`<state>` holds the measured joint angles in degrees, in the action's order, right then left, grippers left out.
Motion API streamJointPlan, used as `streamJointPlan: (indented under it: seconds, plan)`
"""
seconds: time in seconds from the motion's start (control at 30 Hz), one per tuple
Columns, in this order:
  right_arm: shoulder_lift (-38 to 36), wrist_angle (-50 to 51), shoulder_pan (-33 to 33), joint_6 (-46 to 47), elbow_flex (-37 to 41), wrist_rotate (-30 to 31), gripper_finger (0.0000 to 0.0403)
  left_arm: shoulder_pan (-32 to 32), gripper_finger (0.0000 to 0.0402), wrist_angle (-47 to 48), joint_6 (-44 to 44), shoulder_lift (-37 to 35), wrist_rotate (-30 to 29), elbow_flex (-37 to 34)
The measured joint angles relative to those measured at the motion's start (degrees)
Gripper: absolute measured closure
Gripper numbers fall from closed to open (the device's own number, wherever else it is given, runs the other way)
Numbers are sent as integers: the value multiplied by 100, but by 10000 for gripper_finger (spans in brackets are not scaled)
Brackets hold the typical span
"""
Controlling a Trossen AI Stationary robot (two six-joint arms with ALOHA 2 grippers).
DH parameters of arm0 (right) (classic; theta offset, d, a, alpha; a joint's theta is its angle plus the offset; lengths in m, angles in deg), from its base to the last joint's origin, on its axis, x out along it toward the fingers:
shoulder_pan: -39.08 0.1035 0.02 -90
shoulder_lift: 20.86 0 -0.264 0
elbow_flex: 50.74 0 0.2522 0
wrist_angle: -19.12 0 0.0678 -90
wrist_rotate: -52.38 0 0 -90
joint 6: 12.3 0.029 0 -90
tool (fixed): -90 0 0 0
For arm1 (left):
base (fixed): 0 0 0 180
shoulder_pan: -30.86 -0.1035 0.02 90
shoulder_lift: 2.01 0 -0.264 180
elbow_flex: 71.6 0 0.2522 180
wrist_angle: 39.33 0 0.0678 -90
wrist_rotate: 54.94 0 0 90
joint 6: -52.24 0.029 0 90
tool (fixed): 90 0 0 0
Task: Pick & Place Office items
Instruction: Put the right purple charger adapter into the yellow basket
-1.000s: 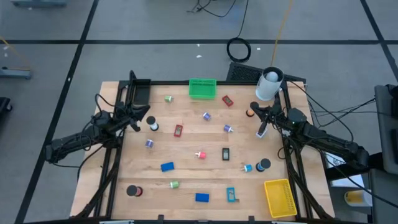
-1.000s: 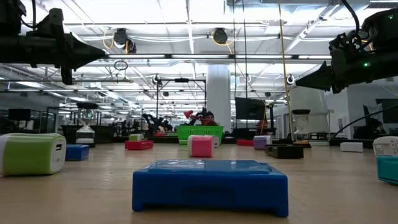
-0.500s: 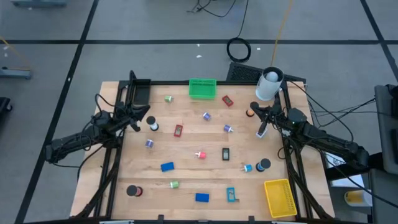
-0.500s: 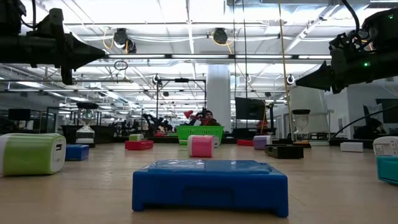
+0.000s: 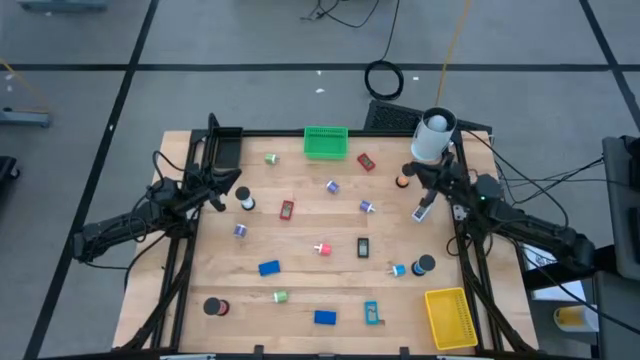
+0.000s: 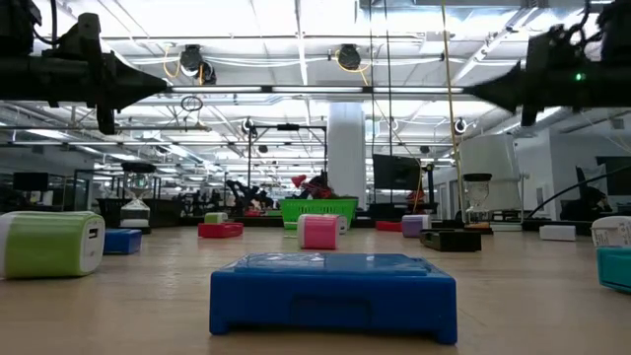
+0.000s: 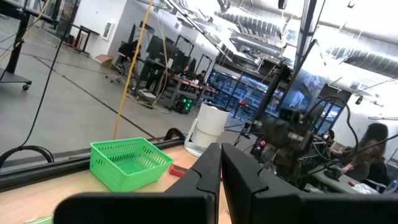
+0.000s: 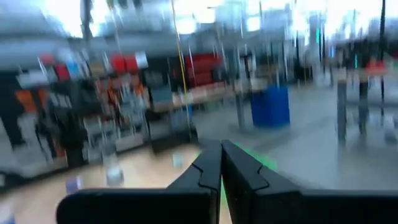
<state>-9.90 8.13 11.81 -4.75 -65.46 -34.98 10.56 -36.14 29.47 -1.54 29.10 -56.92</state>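
The office items lie scattered over the wooden table [image 5: 300, 285]: black-ended sand timers, red blocks [image 5: 287, 209] [image 5: 366, 162], blue blocks [image 5: 268, 268] [image 6: 333, 291], and small green [image 5: 271, 158], purple [image 5: 367, 206] and pink [image 5: 322, 249] USB chargers. Each rests flat on the wood. My left gripper [image 5: 232, 178] [image 7: 221, 152] hovers shut above the table's left edge, high beside the nearest sand timer. My right gripper [image 5: 410, 172] [image 8: 221, 149] hovers shut above the right edge, near a small orange item [image 5: 401, 181]. Neither holds anything.
A green bin [image 5: 325, 142] stands at the far edge. A yellow bin [image 5: 450, 318] is at the near right corner and a black bin [image 5: 222, 150] at the far left. A big white cylinder [image 5: 433, 135] stands just behind my right gripper.
My right gripper has risen a little and tipped its fingers up, from slanting down toward the table to about level; it stays shut. The items have kept their places.
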Motion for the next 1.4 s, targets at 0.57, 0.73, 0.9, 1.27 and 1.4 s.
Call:
streamJointPlan:
  seconds: [0.57,0.73,0.9,1.27,1.4]
  plan:
    - [2317,-1887,105,-581,-564,-731,402,0,385,0,-1,0,-1,1]
    - [2865,-2639,127,-708,-581,-389,402,0,385,0,-2,0,-1,-1]
    - [3337,-2806,514,-415,-595,-411,403,0,385,1,-1,0,2,1]
    - [4300,152,1753,-853,-2774,586,403,0,385,1,-1,0,0,1]
    - [4886,1610,2138,-563,-3643,1308,403,0,385,0,-2,0,0,1]
